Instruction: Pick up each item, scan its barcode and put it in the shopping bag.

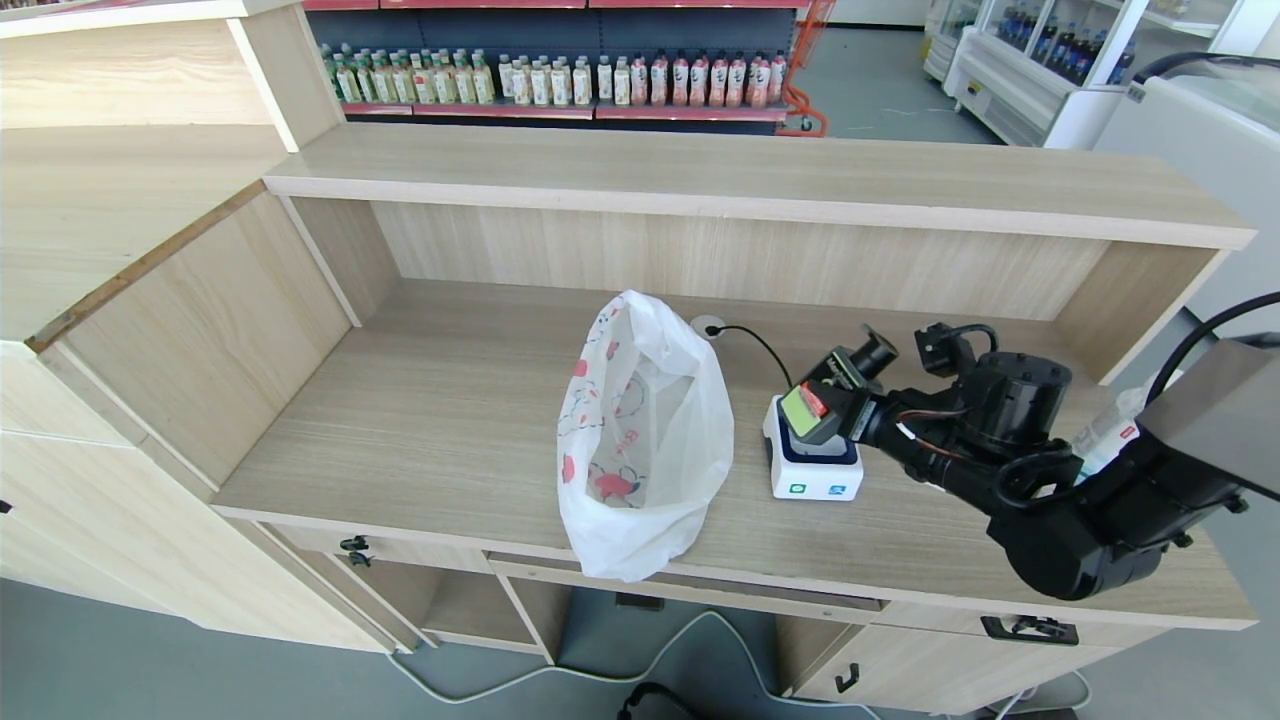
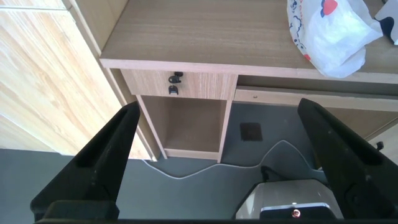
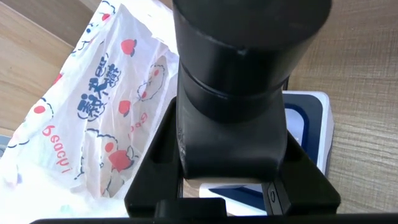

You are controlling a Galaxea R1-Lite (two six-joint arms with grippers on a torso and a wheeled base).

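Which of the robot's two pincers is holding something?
The right pincer, above the white scanner beside the bag: it grips a black bottle with a green and red label. The left pincer hangs open and empty in front of the counter.

Head view: on the counter [image 1: 450, 420], shopping bag [image 1: 645, 430] at frame centre; scanner [image 1: 812, 470] just right of it; right gripper [image 1: 828, 398] holds item [image 1: 800, 410] over scanner.
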